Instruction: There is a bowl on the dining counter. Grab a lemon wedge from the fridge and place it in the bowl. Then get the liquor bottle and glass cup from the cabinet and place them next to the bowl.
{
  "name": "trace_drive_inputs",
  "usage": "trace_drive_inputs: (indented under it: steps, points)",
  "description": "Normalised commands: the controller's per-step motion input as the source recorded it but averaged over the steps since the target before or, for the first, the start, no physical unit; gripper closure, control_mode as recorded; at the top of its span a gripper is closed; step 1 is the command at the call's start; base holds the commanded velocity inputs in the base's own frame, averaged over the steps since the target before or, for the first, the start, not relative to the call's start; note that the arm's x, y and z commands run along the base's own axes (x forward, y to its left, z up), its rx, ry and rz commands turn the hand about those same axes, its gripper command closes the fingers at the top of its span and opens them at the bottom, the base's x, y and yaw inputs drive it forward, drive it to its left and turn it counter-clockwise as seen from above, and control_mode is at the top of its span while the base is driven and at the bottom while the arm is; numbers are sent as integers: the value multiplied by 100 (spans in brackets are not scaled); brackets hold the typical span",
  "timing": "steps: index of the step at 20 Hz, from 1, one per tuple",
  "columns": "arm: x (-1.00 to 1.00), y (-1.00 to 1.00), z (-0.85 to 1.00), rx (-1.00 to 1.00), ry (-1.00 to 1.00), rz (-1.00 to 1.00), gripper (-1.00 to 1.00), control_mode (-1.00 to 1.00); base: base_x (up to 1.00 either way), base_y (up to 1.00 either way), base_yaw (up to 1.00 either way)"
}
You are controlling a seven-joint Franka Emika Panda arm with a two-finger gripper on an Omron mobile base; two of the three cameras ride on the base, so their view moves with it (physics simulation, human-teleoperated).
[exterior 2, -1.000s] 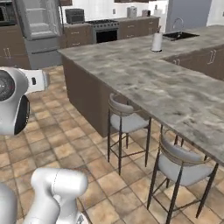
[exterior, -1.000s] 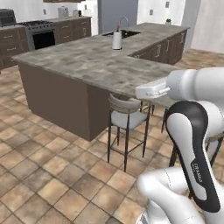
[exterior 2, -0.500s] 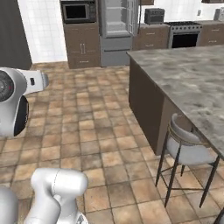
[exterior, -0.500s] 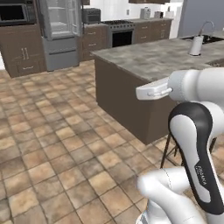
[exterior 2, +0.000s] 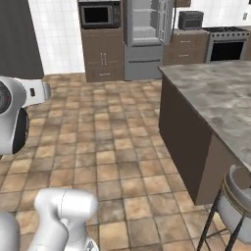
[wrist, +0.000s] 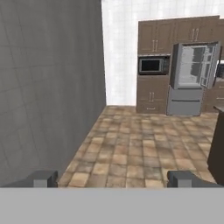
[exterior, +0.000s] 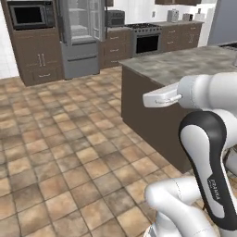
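Kitchen floor lay wide between robot and fridge; the lemon step had barely begun.

Left base view: brown tile floor [exterior: 60, 152] ran up to the fridge [exterior: 81, 37], whose upper doors stood open, well apart from the arm; the dining counter [exterior: 185, 69] showed no bowl on the part in frame. Right base view: the fridge sat at the far wall beside the microwave [exterior 2: 99, 14], a stool [exterior 2: 235, 203] tucked under the counter. Hand view: the gripper [wrist: 113, 178] had its jaws spread wide, holding and touching nothing, aimed roughly fridge-ward. I judged the next move called for closing the gap to the fridge, then reaching in for the lemon, too far off to make out.
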Motion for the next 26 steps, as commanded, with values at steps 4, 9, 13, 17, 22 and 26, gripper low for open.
trace_drive_inputs:
  steps: [4, 9, 13, 17, 22, 26]
  points:
    - [0, 0, 0, 0, 0, 0, -100, 100, 100, 11, 0]
    - [0, 0, 0, 0, 0, 0, -100, 100, 100, 8, 0]
    - [0, 0, 0, 0, 0, 0, -100, 100, 100, 14, 0]
    - [0, 0, 0, 0, 0, 0, -100, 100, 100, 9, -1]
    - [0, 0, 0, 0, 0, 0, -100, 100, 100, 1, -3]
    - [0, 0, 0, 0, 0, 0, -100, 100, 100, 0, -7]
